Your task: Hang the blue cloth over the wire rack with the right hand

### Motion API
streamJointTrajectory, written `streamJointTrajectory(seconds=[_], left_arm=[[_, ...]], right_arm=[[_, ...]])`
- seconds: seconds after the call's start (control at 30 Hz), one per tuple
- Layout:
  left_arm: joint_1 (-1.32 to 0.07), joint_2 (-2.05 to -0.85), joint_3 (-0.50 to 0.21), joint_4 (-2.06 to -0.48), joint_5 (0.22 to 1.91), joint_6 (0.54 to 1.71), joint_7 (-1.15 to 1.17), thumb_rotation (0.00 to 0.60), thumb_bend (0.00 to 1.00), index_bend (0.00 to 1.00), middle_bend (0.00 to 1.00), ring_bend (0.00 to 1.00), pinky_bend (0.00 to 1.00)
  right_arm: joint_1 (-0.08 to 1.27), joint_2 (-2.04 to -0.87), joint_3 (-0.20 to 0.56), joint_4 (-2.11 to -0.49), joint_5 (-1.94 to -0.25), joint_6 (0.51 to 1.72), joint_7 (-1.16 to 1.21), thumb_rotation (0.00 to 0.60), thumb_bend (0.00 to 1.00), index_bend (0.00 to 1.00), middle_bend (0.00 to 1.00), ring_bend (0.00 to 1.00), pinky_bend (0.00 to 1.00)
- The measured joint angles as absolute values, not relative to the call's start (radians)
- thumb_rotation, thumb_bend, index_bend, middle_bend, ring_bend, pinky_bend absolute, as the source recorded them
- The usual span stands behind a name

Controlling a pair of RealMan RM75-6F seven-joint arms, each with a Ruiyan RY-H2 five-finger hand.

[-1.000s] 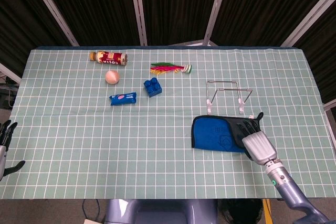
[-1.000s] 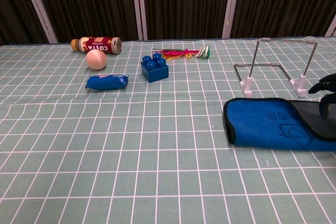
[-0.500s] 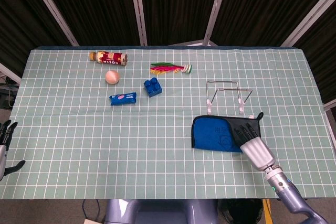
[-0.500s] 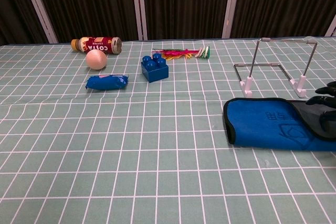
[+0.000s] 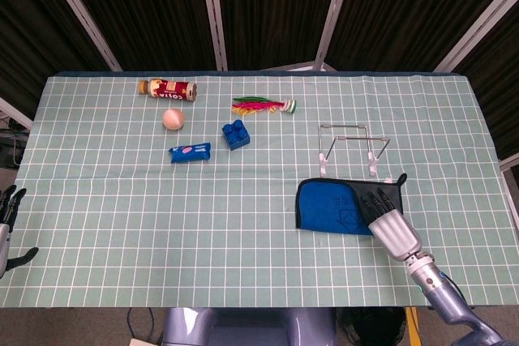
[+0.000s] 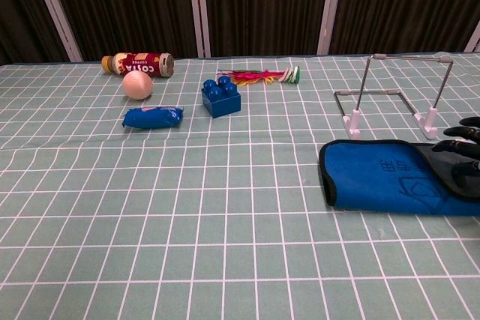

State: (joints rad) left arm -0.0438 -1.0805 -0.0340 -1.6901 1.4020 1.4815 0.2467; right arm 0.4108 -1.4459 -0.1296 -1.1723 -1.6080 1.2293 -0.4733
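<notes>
The blue cloth [image 5: 331, 206] lies flat on the table, folded, with a dark edge; the chest view shows the cloth [image 6: 379, 176] at the right. Just behind it stands the wire rack [image 5: 353, 147], upright on white feet, and the rack [image 6: 397, 89] carries nothing. My right hand [image 5: 388, 220] lies on the cloth's right end with its fingers stretched out and apart. In the chest view only the dark fingertips [image 6: 463, 146] show at the right edge. My left hand [image 5: 8, 215] hangs off the table's left edge, fingers apart, holding nothing.
At the back left lie a coffee bottle [image 5: 169, 88], a pink ball [image 5: 173, 119], a blue packet [image 5: 190, 152], a blue toy block [image 5: 235, 134] and a colourful feathered toy [image 5: 263, 105]. The table's near edge runs close below my right hand.
My right hand has settled lower and flatter onto the cloth's right end, and its forearm has drawn back a little. The cloth and rack have not moved.
</notes>
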Motion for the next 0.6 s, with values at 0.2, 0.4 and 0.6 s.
streamJointTrajectory(seconds=[0.2,0.4,0.6], left_arm=[[-0.043,-1.082,-0.033,-1.692,1.406,1.484,0.249,0.6,0.0,0.0,0.0,0.0,0.0],[-0.043,-1.083,-0.033,-1.691,1.405,1.483,0.251,0.6,0.0,0.0,0.0,0.0,0.0],[-0.044,-1.083,-0.034,-1.69,1.403,1.483,0.25,0.6,0.0,0.0,0.0,0.0,0.0]], right_arm=[[0.406,-1.459,-0.126,-1.136,-1.62,1.228,-0.474,0.6,0.29,0.44,0.08,0.0,0.05],[0.401,-1.481,-0.111,-1.091,-1.625,1.236,-0.445,0.6,0.33,0.49,0.09,0.0,0.07],[0.397,-1.495,-0.097,-1.067,-1.621,1.235,-0.406,0.6,0.36,0.53,0.11,0.0,0.09]])
